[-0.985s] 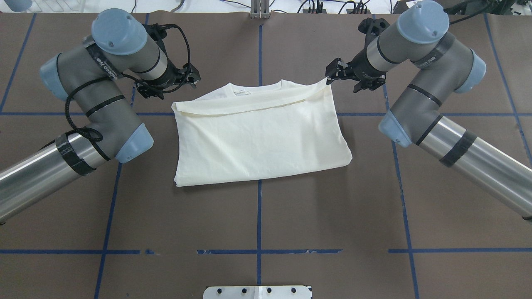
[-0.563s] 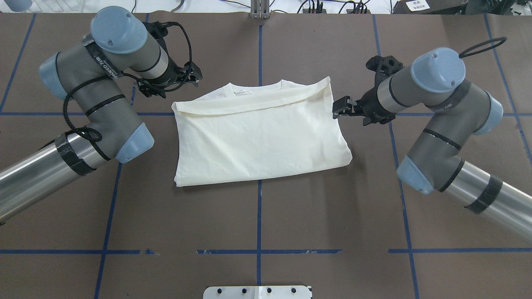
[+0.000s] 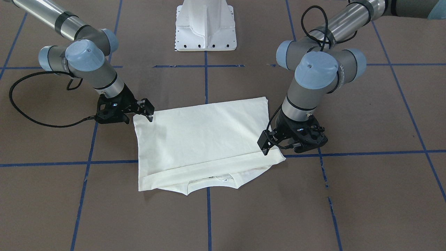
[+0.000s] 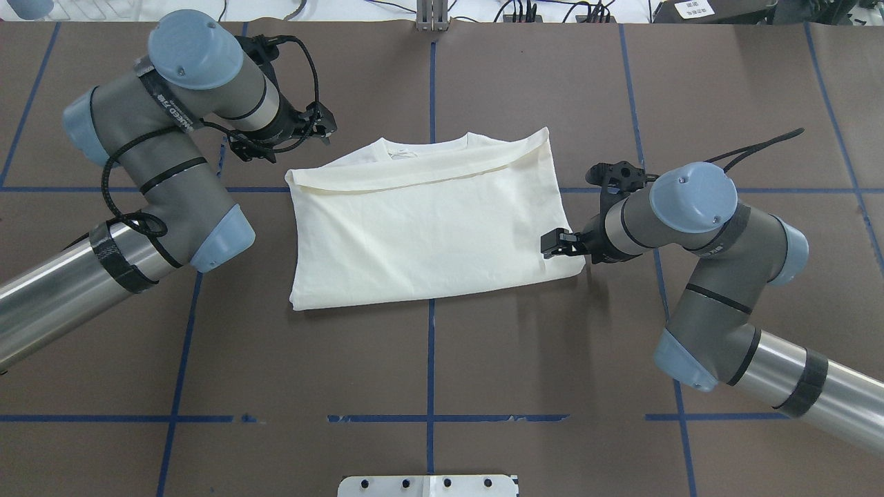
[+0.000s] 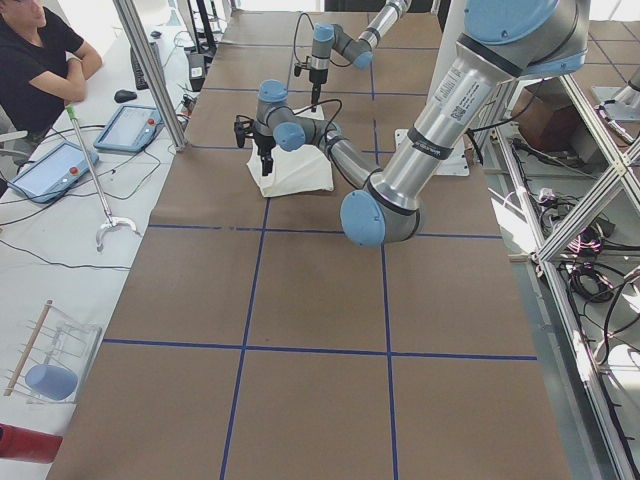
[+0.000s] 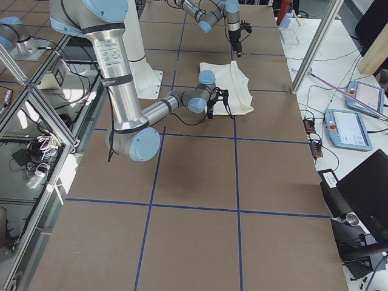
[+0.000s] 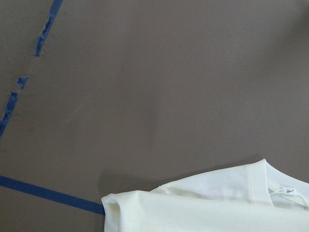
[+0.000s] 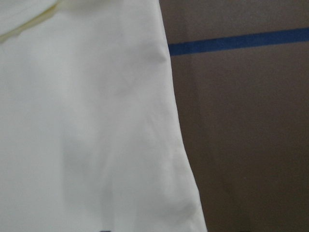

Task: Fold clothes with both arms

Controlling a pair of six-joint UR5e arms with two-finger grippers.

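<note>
1. Under everything, seen from overhead, is the brown table (image 4: 483, 345), marked off with blue tape lines (image 4: 429, 359). My white base plate (image 4: 428, 485) pokes in at 6 o'clock.
2. My left arm (image 4: 166, 159) comes in from 8 o'clock and bends up toward 10. My right arm (image 4: 697, 228) comes in from 4 o'clock and is elbowed in low toward the middle.
3. The T-shirt (image 4: 428, 228) is dead centre, lying flat on the table over the tape cross. It's folded into a rough rectangle with the plain cream side up, so no print is showing. The doubled-over edge runs across the 12 o'clock side, just short of the collar.
4. My right claw (image 4: 552, 245) sits at the shirt's 4 o'clock corner, right over the edge of the cloth. The fingers are apart with nothing pinched, so it's released. I can't tell if the tips actually touch the fabric.
5. My left claw (image 4: 323, 128) is at 10 o'clock from the shirt, just off that corner and over bare table. It's also spread and holding nothing.
6. The collar (image 4: 425, 145) peeks out at 12 o'clock, and my left wrist cam catches a tiny neck label (image 7: 288, 190) there.
</note>
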